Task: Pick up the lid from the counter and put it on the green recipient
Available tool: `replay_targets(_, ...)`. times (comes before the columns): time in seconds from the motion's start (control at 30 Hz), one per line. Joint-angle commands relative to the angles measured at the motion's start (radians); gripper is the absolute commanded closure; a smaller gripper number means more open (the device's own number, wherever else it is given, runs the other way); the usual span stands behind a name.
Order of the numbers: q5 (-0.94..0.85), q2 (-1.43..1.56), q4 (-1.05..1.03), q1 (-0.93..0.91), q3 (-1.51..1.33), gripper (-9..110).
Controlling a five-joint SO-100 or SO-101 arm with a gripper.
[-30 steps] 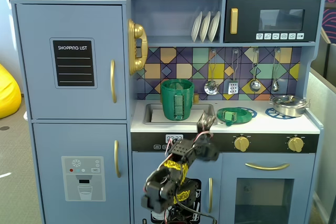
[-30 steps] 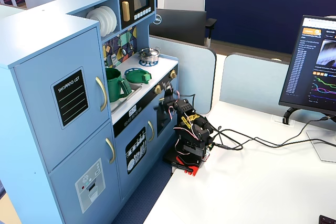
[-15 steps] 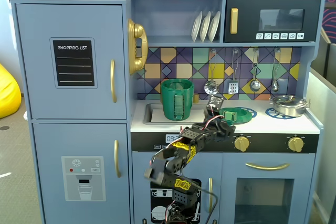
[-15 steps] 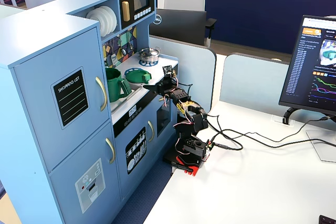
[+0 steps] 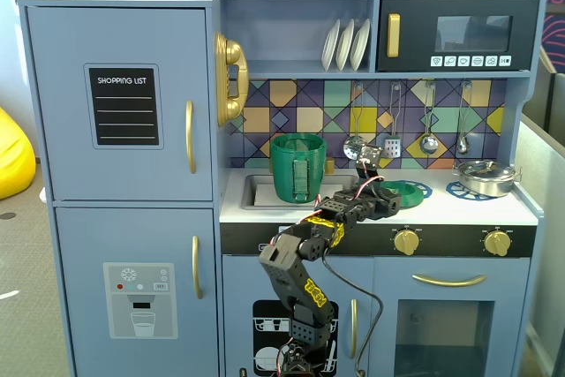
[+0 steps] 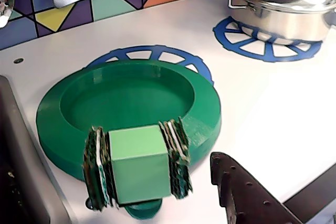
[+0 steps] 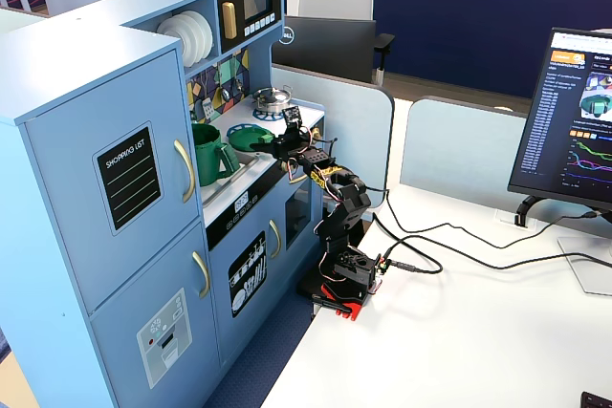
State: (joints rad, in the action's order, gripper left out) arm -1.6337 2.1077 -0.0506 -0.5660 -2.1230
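Spread apart, empty: gripper (image 6: pixel 195 153) with one dark toothed finger (image 6: pixel 236 192) low at the right of the wrist view and the other, carrying a pale green block with layered pads, at the near edge of the lid (image 6: pixel 126 98). Not yet gripping anything; a piece of the lid's near rim sits in the gap between the two. No telling from here whether either finger already touches the plastic.

Just beyond the fingers, flat on the white counter over a blue stove ring (image 6: pixel 152 55): the lid, hollow side seemingly upward, handle not seen. Farther right and well apart, a steel pot (image 6: pixel 278 3). Off to the left in a fixed view, in the sink, the green pot (image 5: pixel 297 168), upright and uncovered.

Step in hand, by judgement: the reach and grasp, with carrying and placing all still ahead.

Next move, likely: closing firmly on the rim, lifting clear of the counter, then swinging left over the sink and lowering the lid level onto the pot's flared rim.
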Motion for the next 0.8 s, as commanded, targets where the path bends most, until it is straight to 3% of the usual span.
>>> replay_targets(0.0, -0.014, -0.058, 0.04, 0.021, 0.123, 61)
replay_targets(0.23, -0.003, -0.202, 0.048, 0.025, 0.265, 63)
replay_targets(0.3, -0.025, -0.219, 0.044, 0.034, 0.278, 75)
replay_targets(0.37, -0.069, -0.225, 0.014, 0.041, 0.282, 101)
replay_targets(0.77, -0.011, -0.202, -0.095, 0.092, 0.485, 102)
